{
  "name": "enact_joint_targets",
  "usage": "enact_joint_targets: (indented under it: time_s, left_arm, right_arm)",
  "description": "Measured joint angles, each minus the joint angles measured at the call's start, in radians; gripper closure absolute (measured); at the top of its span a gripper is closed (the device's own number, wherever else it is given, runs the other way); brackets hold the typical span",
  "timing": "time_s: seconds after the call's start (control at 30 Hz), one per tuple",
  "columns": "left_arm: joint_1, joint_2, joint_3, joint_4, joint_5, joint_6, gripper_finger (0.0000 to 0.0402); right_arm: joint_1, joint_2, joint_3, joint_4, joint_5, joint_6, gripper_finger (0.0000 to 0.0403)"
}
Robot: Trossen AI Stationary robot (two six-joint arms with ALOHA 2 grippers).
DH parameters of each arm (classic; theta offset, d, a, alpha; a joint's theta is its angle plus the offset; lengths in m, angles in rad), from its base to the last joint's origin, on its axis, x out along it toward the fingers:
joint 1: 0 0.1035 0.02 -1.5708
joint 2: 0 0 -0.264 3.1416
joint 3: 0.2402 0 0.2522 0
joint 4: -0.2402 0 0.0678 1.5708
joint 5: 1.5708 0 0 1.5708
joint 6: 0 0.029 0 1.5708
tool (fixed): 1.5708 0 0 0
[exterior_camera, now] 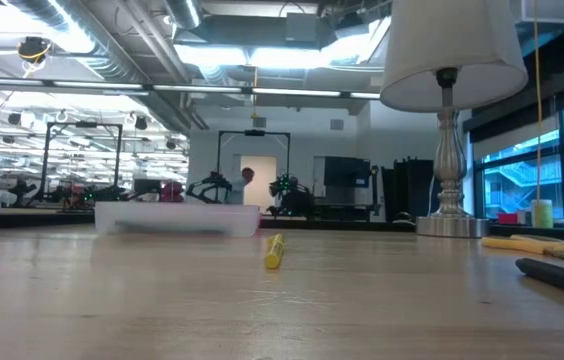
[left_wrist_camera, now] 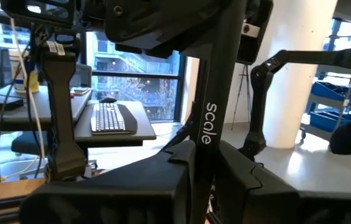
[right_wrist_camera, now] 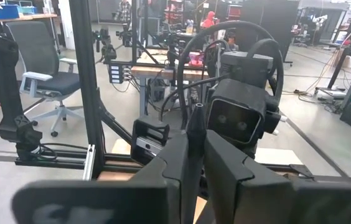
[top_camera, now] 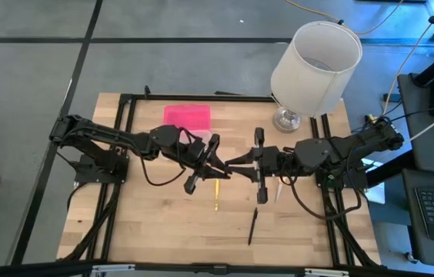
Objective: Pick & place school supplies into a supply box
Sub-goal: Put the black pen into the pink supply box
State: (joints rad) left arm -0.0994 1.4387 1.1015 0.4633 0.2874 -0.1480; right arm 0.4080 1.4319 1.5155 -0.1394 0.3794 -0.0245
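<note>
Both grippers meet above the middle of the table, with a black pen (top_camera: 229,166) roughly upright between them. My left gripper (top_camera: 218,171) points toward the table's right and is shut on one end. My right gripper (top_camera: 240,161) points toward the table's left and is shut on the other end. The supply box (top_camera: 187,117), with its pink lid, lies flat near the far edge. A yellow pencil (top_camera: 216,194), a second black pen (top_camera: 253,225) and a pair of scissors lie flat on the wood. Neither gripper shows in the low view. My left gripper (left_wrist_camera: 197,168) pinches the black pen's shaft (left_wrist_camera: 205,124), printed "scale", between its two fingers. The fingers come level from the table's left and lie across the pen. The pen is lifted clear of the table. My right gripper (right_wrist_camera: 194,155) pinches the same pen between its two fingers, coming level from the table's right. The fingers lie across the pen, and its thin end (right_wrist_camera: 195,115) sticks up above them. The pen hangs clear of the table.
A white-shaded lamp (top_camera: 317,61) stands on its metal base (top_camera: 286,119) at the far right corner. In the low view the box (exterior_camera: 177,218), the yellow pencil (exterior_camera: 275,250) and the second black pen (exterior_camera: 562,275) lie on the wood. Black frame rails run along the table's sides.
</note>
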Motion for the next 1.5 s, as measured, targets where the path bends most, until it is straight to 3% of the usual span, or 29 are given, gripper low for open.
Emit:
enact_joint_targets:
  time_s: [0.13, 0.33, 0.57, 0.87, 1.1, 1.27, 1.5]
  left_arm:
    - [0.000, 0.000, 0.000, 0.004, 0.023, -0.007, 0.0368]
    - [0.012, 0.000, 0.001, -0.014, 0.023, -0.018, 0.0372]
    - [0.076, -0.001, 0.001, -0.293, -0.028, -0.027, 0.0372]
    - [0.228, -0.002, 0.001, -0.885, -0.237, -0.024, 0.0372]
    - [0.339, 0.011, 0.001, -1.280, -0.391, 0.030, 0.0372]
    - [0.405, 0.074, 0.001, -1.370, -0.397, 0.053, 0.0372]
    - [0.445, 0.213, 0.001, -1.367, -0.384, 0.157, 0.0372]
  right_arm:
    - [0.000, 0.000, 0.000, -0.035, -0.006, -0.011, 0.0325]
    - [-0.010, 0.001, 0.000, -0.148, -0.014, 0.049, 0.0241]
    - [-0.038, 0.000, 0.000, -0.446, -0.010, 0.234, 0.0182]
    - [-0.059, -0.001, 0.000, -0.849, -0.006, 0.496, 0.0174]
    - [-0.059, -0.001, 0.000, -0.928, -0.006, 0.544, 0.0174]
    - [-0.059, -0.002, 0.000, -0.923, 0.054, 0.542, 0.0174]
    - [-0.059, -0.002, 0.000, -0.927, 0.075, 0.541, 0.0174]
